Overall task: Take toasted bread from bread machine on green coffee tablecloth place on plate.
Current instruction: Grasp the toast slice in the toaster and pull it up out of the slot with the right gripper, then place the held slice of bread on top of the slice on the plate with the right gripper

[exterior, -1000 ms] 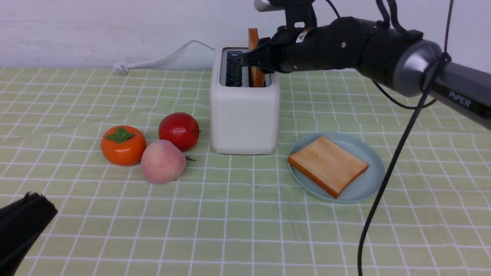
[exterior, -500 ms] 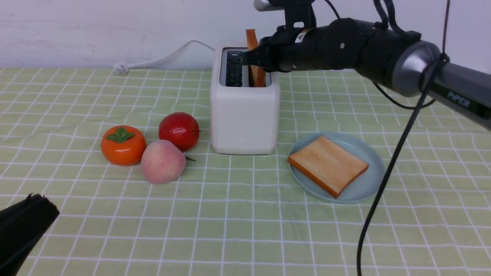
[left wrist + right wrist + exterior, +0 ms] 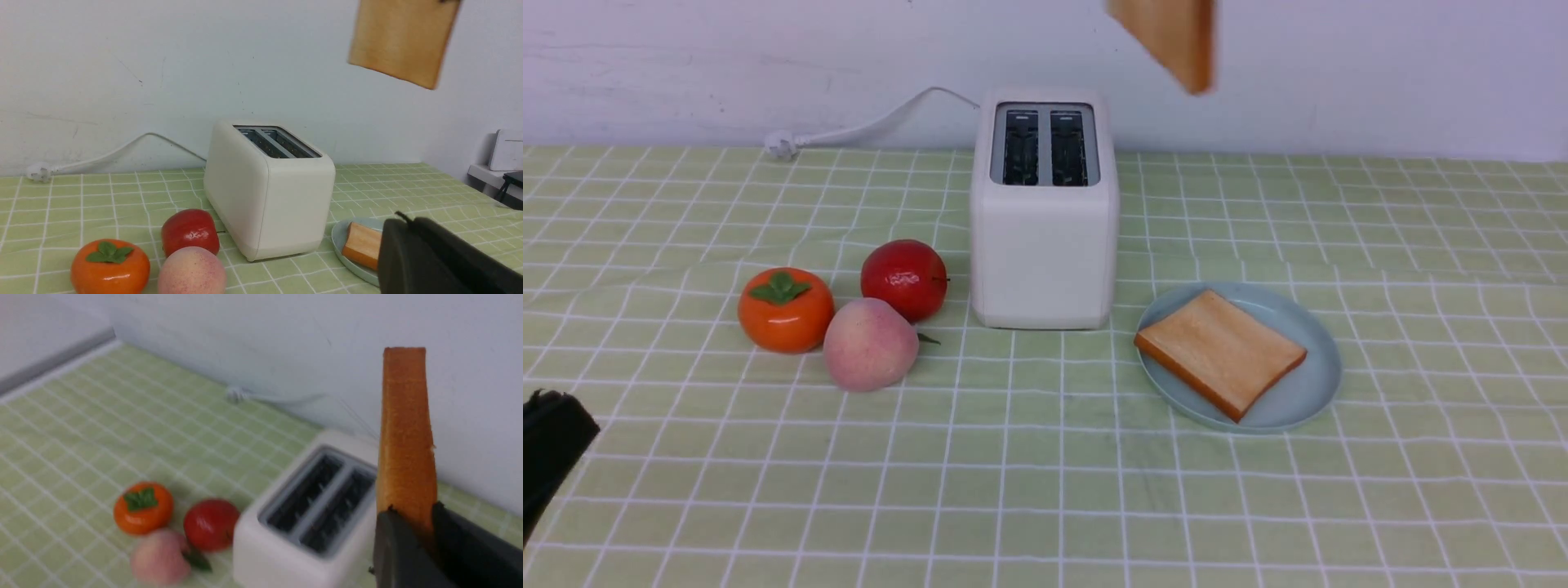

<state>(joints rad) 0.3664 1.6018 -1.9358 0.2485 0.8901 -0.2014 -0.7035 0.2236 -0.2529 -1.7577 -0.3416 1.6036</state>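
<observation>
My right gripper is shut on a slice of toasted bread and holds it on edge, high above the bread machine. In the front view only that slice's lower part shows at the top edge; the right arm is out of frame. The white bread machine stands on the green coffee tablecloth with both slots empty. A second slice lies flat on the pale blue-green plate, right of the bread machine. My left gripper is shut and empty at the front left; it also shows in the left wrist view.
An orange persimmon, a red apple and a peach sit left of the bread machine. Its white cord runs back left along the wall.
My right gripper has lifted the toast out of the bread machine's right slot and up past the top of the front view. My left gripper has moved a little to the left.
</observation>
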